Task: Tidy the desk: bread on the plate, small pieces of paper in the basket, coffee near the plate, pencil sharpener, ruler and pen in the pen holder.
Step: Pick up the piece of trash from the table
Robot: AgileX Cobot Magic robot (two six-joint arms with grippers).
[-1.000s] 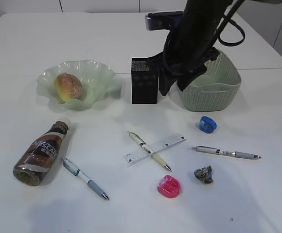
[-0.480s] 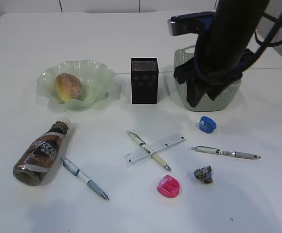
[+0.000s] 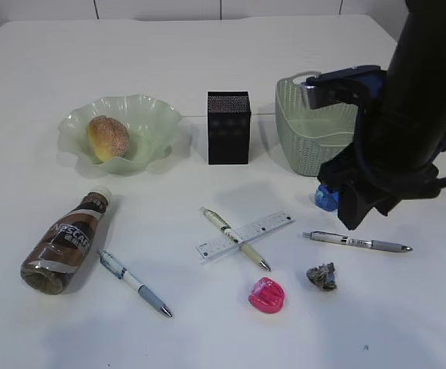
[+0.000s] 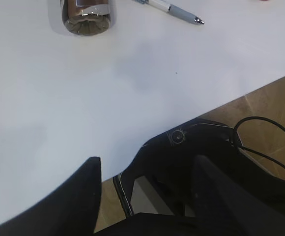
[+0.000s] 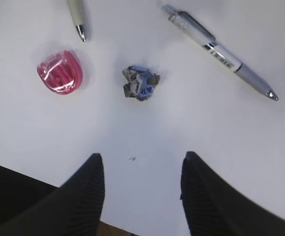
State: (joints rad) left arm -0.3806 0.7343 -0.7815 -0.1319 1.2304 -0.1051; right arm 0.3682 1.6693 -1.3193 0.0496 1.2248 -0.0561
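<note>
Right end effector [image 5: 140, 189] hangs open above the crumpled grey-brown paper wad [image 5: 140, 83].
Left end effector [image 4: 145, 196] also gapes, empty, over the white desk [image 4: 83, 98] edge.

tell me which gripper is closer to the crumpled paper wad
Right. The right gripper hangs open above the desk just short of the paper wad, empty. The left gripper sits open at the desk's near edge by the coffee, far from the wad.
</note>
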